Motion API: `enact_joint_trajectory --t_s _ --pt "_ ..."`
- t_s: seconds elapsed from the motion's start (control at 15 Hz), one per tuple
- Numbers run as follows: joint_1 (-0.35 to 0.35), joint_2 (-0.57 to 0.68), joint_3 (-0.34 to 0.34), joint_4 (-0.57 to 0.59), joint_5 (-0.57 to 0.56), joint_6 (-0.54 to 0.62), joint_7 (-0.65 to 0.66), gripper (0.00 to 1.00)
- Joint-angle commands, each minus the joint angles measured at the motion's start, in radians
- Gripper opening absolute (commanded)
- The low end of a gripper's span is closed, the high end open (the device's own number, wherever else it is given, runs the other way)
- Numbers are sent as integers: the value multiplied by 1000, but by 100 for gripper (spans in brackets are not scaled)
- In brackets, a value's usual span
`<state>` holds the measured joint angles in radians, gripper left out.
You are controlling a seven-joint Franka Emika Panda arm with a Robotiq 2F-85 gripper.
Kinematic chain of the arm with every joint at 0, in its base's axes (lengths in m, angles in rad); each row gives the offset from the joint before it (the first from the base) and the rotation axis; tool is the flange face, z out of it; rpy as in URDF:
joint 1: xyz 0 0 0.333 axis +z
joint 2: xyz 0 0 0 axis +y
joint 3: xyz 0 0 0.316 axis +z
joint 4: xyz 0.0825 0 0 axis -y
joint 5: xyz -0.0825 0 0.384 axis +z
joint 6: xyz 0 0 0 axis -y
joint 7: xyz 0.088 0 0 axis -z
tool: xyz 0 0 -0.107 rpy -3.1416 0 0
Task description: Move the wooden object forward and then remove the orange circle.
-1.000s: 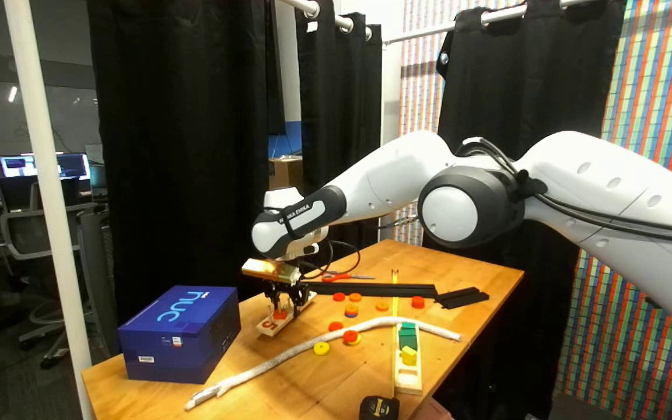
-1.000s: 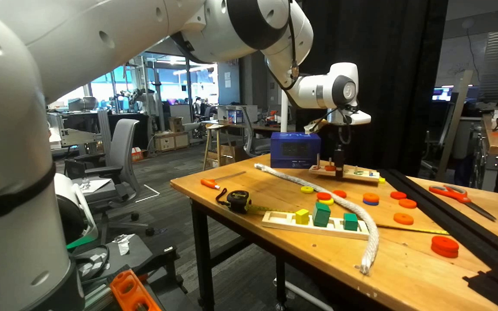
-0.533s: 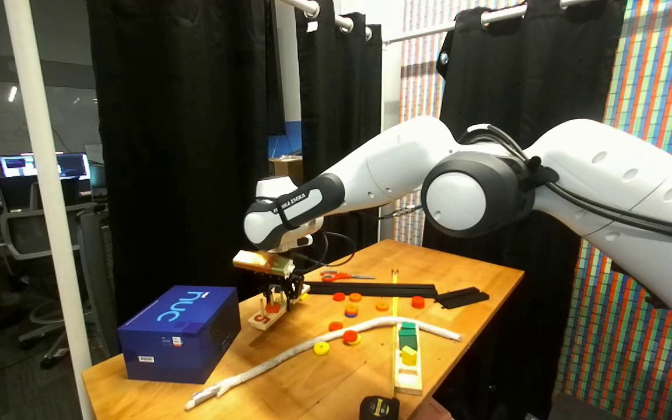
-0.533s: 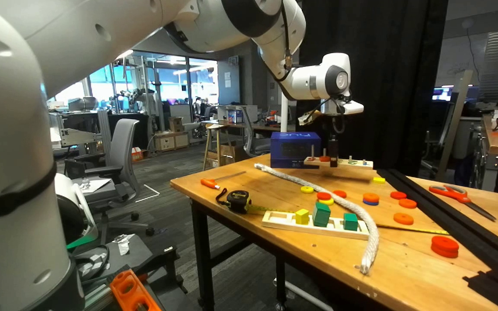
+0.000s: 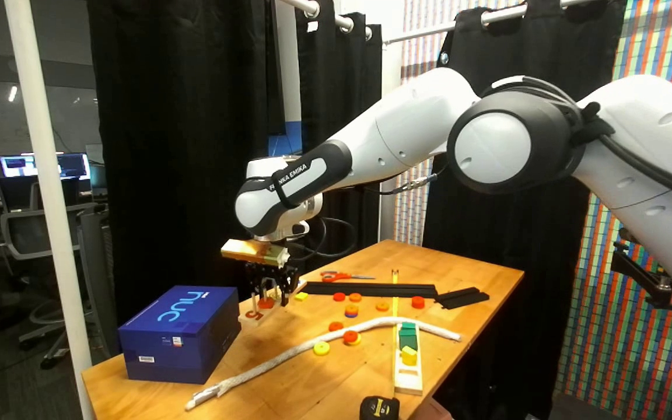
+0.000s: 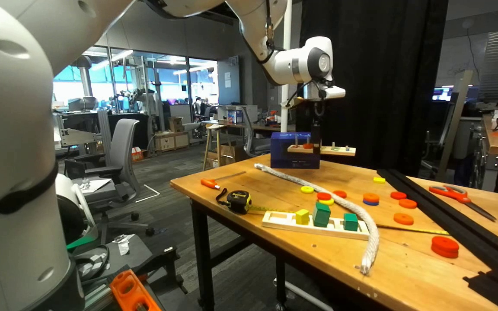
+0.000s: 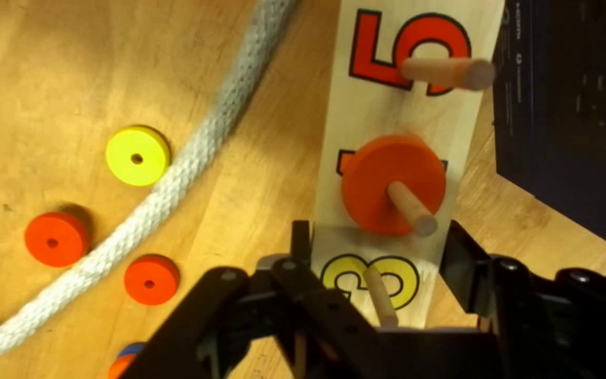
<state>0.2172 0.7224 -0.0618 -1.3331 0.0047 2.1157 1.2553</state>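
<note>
The wooden object is a flat light-wood board with coloured numerals and upright pegs. My gripper is shut across its width near the yellow 3, one finger along each long edge. The board hangs level above the table, beside the blue box, in both exterior views. The orange circle sits on the board around the peg at the 4, just ahead of the fingers in the wrist view. It also shows in both exterior views. The board's end past the 3 is hidden behind the gripper in the wrist view.
The blue box stands close to the board's 5 end. A white rope crosses the table among loose discs. A tray with blocks, a tape measure, black bars and scissors also lie there.
My gripper has lifted the board off the table and carried it toward the blue box. The orange circle has travelled with it. A yellow block behind the board has come into fuller view.
</note>
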Motion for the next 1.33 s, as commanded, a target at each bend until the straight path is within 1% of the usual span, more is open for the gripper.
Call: enact_joint_trajectory --t_s 0.0,0.33,0.53,0.67,0.87,1.0,1.07,1.27 --pt "31 -177 -12 -237 -24 78 72 36" --pt "45 -326 -2 -471 -43 145 168 36" --pt "54 -395 13 -588 -63 178 232 36" --pt "61 -430 24 -647 -80 198 278 36" --pt "78 -472 38 -716 -127 264 379 36" --pt "87 -492 51 -753 -151 331 459 36" --pt "86 -502 61 -773 -145 372 488 36" --pt "88 -522 71 -818 -159 451 582 36"
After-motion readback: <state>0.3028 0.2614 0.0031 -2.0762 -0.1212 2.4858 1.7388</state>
